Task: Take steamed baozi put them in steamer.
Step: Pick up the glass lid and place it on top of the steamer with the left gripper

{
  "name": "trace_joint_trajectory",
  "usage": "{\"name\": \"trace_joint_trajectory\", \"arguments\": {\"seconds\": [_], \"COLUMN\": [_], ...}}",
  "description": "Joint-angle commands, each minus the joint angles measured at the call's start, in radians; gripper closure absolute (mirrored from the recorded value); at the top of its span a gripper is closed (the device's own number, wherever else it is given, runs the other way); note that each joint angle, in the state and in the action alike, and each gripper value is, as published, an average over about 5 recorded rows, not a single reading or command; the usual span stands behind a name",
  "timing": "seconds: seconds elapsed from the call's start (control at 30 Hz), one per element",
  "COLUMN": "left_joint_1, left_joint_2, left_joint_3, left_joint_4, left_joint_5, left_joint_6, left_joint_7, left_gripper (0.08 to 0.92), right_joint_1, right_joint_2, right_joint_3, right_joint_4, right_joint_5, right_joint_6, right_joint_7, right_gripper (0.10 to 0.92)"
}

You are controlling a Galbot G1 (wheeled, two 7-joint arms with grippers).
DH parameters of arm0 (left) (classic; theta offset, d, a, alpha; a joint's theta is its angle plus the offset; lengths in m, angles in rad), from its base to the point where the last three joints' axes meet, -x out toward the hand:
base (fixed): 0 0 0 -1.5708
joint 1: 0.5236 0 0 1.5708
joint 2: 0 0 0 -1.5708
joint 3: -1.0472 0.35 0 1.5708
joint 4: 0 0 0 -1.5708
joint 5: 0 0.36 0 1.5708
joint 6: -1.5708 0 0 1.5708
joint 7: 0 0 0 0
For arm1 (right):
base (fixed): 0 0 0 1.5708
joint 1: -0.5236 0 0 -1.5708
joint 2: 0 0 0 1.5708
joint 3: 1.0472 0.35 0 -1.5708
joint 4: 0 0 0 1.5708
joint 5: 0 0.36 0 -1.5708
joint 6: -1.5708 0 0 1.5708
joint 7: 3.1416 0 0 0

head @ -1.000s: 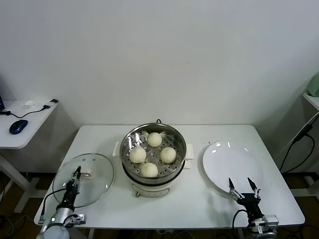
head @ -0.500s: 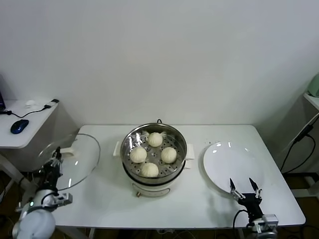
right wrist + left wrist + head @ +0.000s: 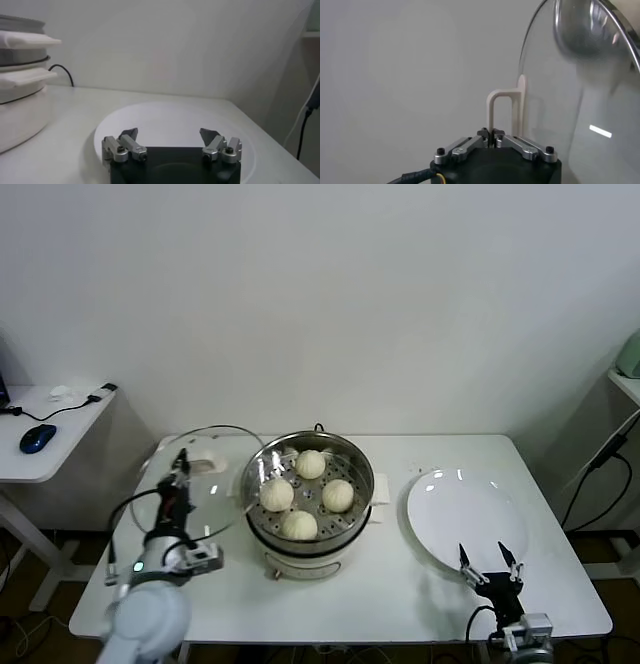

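Just left of the steamer point(image 3: 310, 496), the left gripper point(image 3: 181, 467), clamped on the glass lid point(image 3: 205, 484) handle, has swung it up from the table. All four baozi point(image 3: 300, 525) sit inside, so covering seems next; right gripper point(image 3: 490, 567) idles wide near the plate point(image 3: 462, 514).

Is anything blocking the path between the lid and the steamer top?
Nothing visible. The left tool holds the lid by its handle, lifted beside the steamer. The steamer's top is open, with four baozi on its tray.
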Motion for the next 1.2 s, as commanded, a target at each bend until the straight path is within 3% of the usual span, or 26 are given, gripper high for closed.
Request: {"name": "trace_joint_trajectory", "arguments": {"seconds": [0.03,0.27,0.67,0.87,1.2], "left_joint_1": [-0.032,-0.177,-0.212,-0.216,-0.223], "left_joint_2": [-0.004,-0.159,-0.373,-0.407,-0.391], "left_joint_3": [0.182,0.423,0.525,0.519,0.483], "left_joint_4": [-0.116,-0.050,0.126,0.192,0.264], "left_joint_5": [0.089,0.300,0.443,0.458,0.462], "left_joint_6": [0.127,0.227,0.238,0.231,0.219], "left_joint_7": [0.064,0.168,0.163,0.139,0.095], "left_gripper": [0.866,0.866,0.866,0.866,0.866], "right_joint_1": [0.001,0.001,-0.005,-0.011,-0.015], "right_joint_2": [0.000,-0.006,0.000,0.006,0.013], "right_joint_3": [-0.004,-0.001,-0.002,-0.001,0.002], "right_joint_4": [-0.019,-0.039,-0.073,-0.080,-0.090], "right_joint_5": [-0.007,0.016,0.024,0.023,0.017], "right_joint_6": [0.014,0.039,0.092,0.112,0.138], "right_joint_7": [0.004,0.003,0.006,0.012,0.018], "right_gripper": [0.203,0.202,0.203,0.202,0.202]}}
